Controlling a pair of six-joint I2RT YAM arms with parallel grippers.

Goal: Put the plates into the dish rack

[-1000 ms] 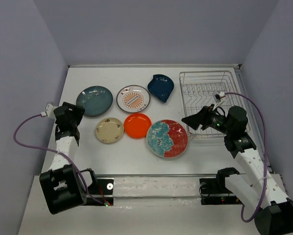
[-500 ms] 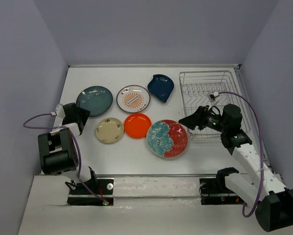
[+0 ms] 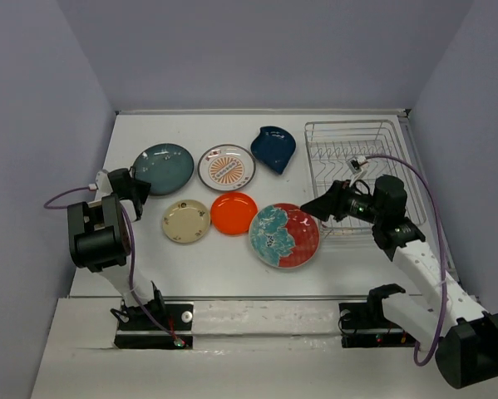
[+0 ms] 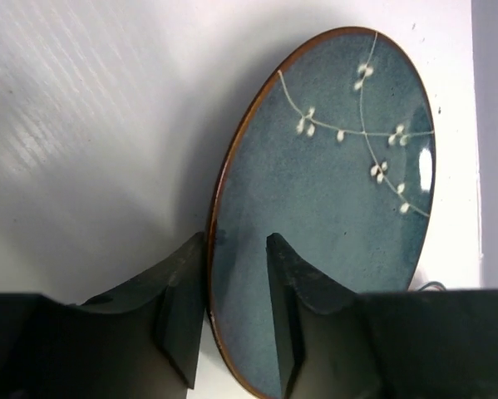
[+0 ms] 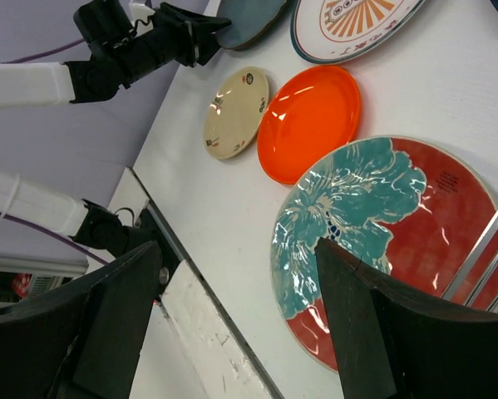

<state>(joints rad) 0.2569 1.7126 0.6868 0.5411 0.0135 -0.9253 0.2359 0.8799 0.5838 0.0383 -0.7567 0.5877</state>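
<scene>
Now left gripper (image 4: 236, 241) has reached dark teal plate (image 4: 332, 191), jaws apart astride rim, right gripper (image 5: 232, 253) spread wide.

Six plates lie flat on bench, L of silver wire dish rack (image 3: 340, 150) at far R. Far row, L to R: dark teal plate (image 3: 161, 169) w/ white sprigs, sunburst plate (image 3: 227, 167), dark blue irregular dish (image 3: 273, 148). Near row: small cream plate (image 3: 186, 220), plain orange plate (image 3: 234, 213), large teal-and-red plate (image 3: 284, 235), nearest the rack.

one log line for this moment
left gripper open astride dark teal plate rim | right gripper open near teal-and-red plate | dish rack unloaded
</scene>
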